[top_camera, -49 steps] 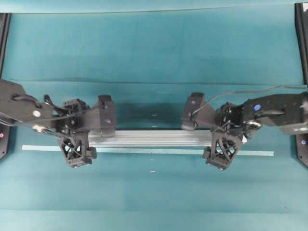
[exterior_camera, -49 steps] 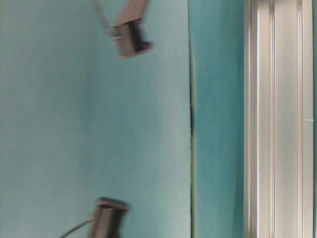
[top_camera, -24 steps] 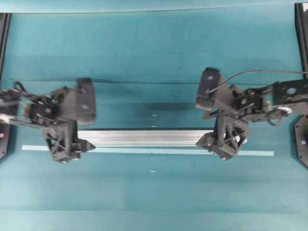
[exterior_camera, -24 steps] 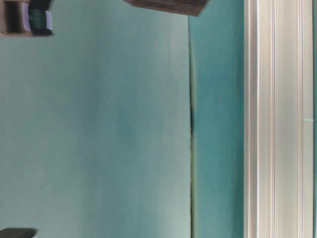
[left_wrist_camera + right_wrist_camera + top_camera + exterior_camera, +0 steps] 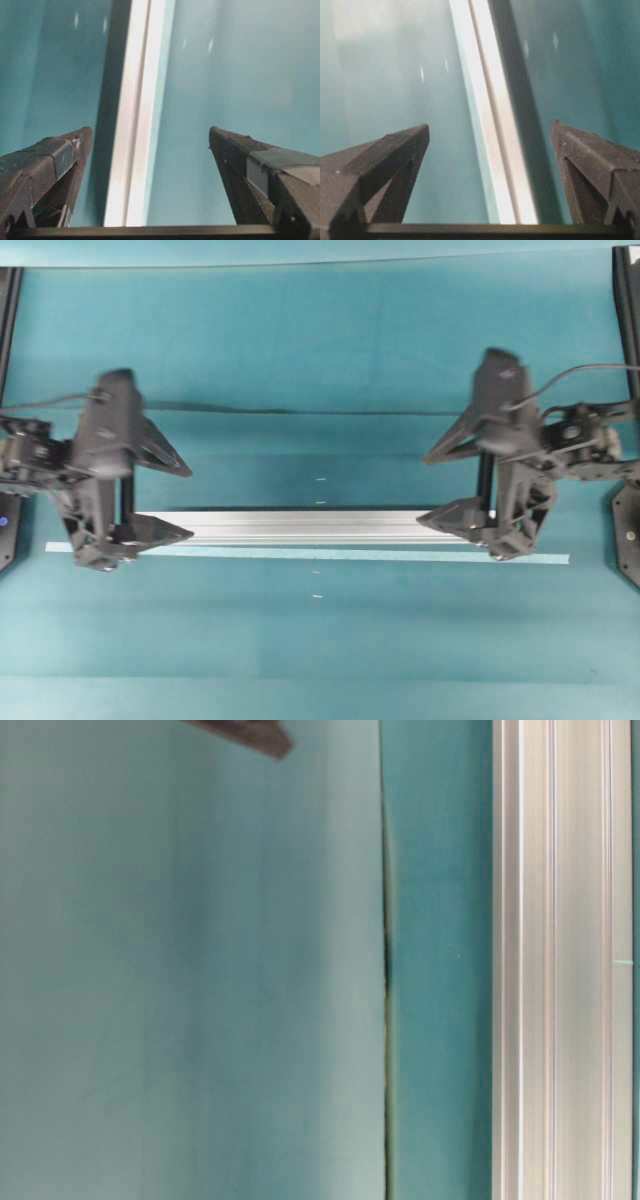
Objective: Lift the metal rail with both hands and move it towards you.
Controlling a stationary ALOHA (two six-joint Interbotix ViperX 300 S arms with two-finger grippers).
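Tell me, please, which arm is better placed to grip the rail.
Right, marginally: both are open, but the rail runs mid-gap in the right pincer and nearer one finger in the left pincer.

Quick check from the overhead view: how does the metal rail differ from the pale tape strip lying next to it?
The metal rail is a wider, silver, grooved bar; the tape strip is thin, flat and pale. The strip runs longer, passing the rail's ends on both sides. Both lie straight and parallel on the teal table, the strip along the rail's nearer edge.

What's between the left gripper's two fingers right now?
In the left wrist view, the metal rail runs through the gap of the left gripper, nearer one finger, with bare teal table beside it.
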